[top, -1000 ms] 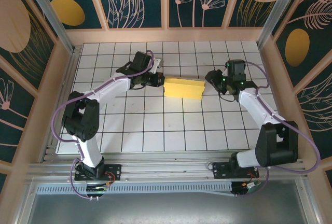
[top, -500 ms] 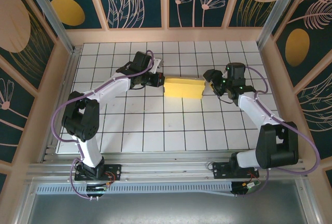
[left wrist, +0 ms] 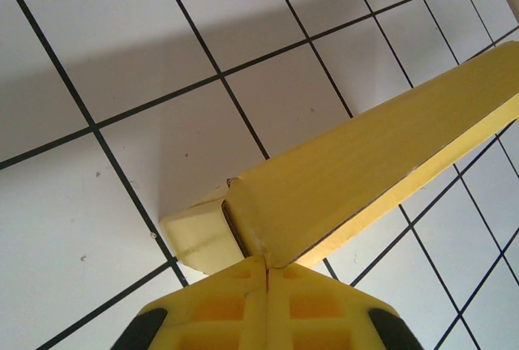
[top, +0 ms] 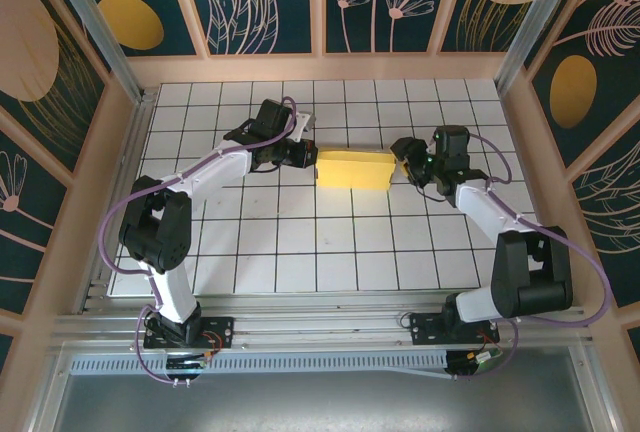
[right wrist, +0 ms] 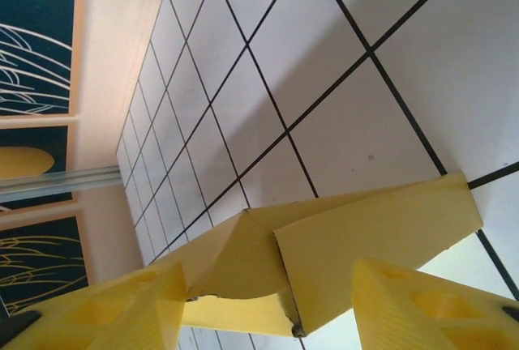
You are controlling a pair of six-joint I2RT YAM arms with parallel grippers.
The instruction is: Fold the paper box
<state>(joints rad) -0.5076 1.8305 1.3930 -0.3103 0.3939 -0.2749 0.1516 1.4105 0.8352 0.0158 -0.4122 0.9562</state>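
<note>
Top view: paper box (top: 354, 168) stands mid-worktop (top: 300, 242), upright and yellow, seemingly mostly folded; left wrist: left tool (left wrist: 266, 265) pinched shut on its end; right wrist: right tool (right wrist: 268, 297) gapes astride a loose end flap, probably still to tuck.

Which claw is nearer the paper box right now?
Left. The left claw is shut on the paper box at its left end; the right claw is open, straddling its right end unclamped.

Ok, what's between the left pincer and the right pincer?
The paper box, as the top view shows: the left pincer is shut on one end, and the open right pincer straddles the other.
</note>
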